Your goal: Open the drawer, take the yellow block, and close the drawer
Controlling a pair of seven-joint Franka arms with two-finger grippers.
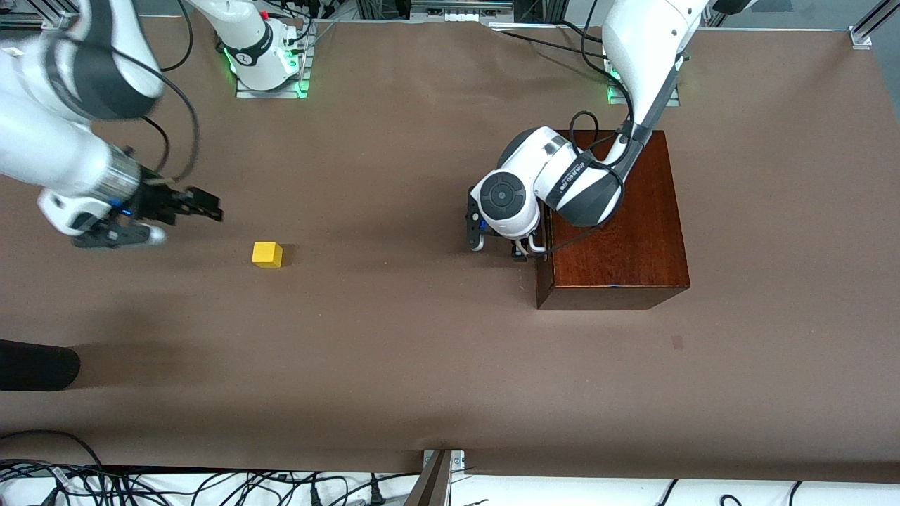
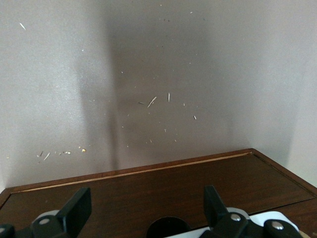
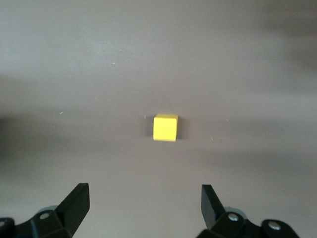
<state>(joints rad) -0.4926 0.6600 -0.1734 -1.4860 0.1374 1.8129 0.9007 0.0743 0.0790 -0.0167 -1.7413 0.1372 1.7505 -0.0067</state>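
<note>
The dark reddish-brown wooden box (image 1: pixel 619 225) stands toward the left arm's end of the table, and its drawer looks shut. My left gripper (image 1: pixel 524 249) is open at the drawer front, by the white handle (image 1: pixel 538 244). In the left wrist view the fingers (image 2: pixel 77 210) straddle the dark wood (image 2: pixel 163 181), and the white handle (image 2: pixel 270 220) shows beside one finger. The yellow block (image 1: pixel 267 254) sits on the bare table toward the right arm's end. My right gripper (image 1: pixel 205 208) is open and empty over the table beside the block. The right wrist view shows the block (image 3: pixel 165 127) ahead of the gripper (image 3: pixel 145 203).
The brown table cover (image 1: pixel 394 337) stretches between the block and the box. A dark object (image 1: pixel 35 365) lies at the table's edge at the right arm's end. Cables (image 1: pixel 211 485) and a metal bracket (image 1: pixel 439 467) run along the edge nearest the front camera.
</note>
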